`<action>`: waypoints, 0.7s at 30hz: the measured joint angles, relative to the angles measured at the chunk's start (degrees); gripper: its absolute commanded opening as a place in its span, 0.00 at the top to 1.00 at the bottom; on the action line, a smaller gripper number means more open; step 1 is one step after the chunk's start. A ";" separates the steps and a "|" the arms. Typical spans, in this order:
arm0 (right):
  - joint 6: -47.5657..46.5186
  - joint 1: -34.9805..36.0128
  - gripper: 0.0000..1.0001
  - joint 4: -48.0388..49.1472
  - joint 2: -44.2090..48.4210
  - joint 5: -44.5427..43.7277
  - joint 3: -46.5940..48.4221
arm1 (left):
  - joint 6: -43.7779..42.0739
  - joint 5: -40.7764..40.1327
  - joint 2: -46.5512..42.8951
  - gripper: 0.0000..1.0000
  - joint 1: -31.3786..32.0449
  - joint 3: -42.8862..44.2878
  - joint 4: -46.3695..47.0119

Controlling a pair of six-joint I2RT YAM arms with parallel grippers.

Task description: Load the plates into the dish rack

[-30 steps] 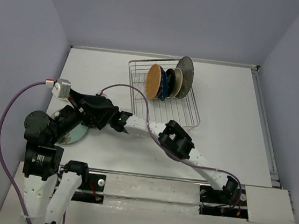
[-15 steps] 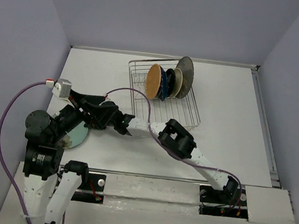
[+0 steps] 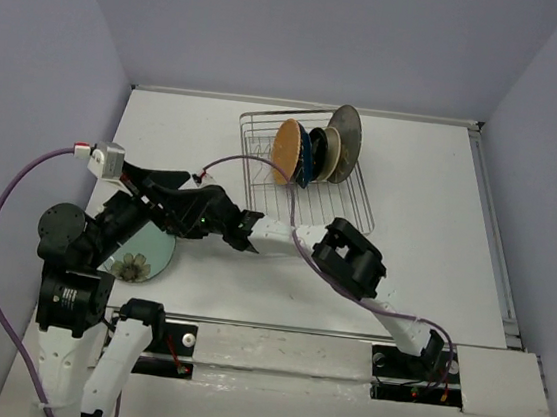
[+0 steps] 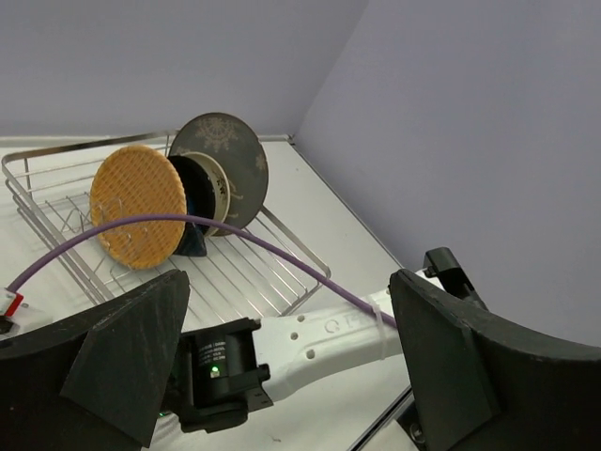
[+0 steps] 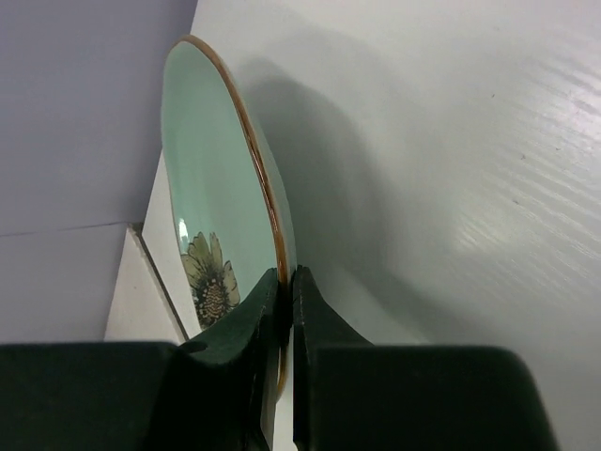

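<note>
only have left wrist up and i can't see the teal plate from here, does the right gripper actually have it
observer: yes, in the right wrist view the right gripper is shut on the gold rim of the pale teal plate.
operator: is it lying flat or tipped up
observer: tipped up, with the flower side facing upward. i cannot tell whether its far edge touches the table.
operator: where is it relative to the rack
observer: in the top view it is at the near left of the table, well apart from the dish rack.
</note>
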State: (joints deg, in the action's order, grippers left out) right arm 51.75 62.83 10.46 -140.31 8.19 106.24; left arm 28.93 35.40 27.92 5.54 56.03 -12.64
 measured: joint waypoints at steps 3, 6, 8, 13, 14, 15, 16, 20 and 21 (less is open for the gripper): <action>-3.45 0.07 0.93 -1.40 4.02 -2.10 -2.23 | 0.02 -0.74 0.20 0.01 0.00 2.03 0.17; -6.27 0.15 0.93 -2.67 7.87 -4.76 -4.02 | 0.02 -1.49 -0.02 0.01 0.00 3.10 0.46; -8.48 0.15 0.93 -4.04 10.99 -7.41 -4.72 | 0.02 -1.66 -0.11 0.01 0.00 3.26 0.48; -12.04 -1.09 0.93 -5.53 19.45 -13.22 -7.69 | 0.26 -2.10 -0.55 0.01 0.00 2.84 0.83; -12.41 -1.92 0.93 -5.81 21.70 -13.90 -8.81 | 0.50 -1.97 -0.92 0.01 0.00 2.38 0.98; -12.90 -2.64 0.93 -6.23 23.61 -14.53 -10.03 | 0.72 -1.77 -1.25 0.01 0.00 1.70 1.60; -13.46 -3.85 0.93 -6.49 25.90 -15.37 -11.17 | 0.94 -1.51 -1.86 0.01 0.02 0.61 1.97; -16.04 -9.14 0.93 -10.16 33.42 -20.44 -13.81 | 0.98 -1.18 -3.28 0.01 0.28 -3.56 2.91; -17.16 -10.60 0.93 -11.04 34.86 -22.36 -14.10 | 0.87 -1.20 -3.58 0.01 0.46 -4.72 3.04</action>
State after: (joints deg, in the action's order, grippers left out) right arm 34.59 52.23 -0.58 -105.45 -14.17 92.14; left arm 29.80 34.20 24.34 6.00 51.31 -9.61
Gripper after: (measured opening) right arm 0.106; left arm 0.990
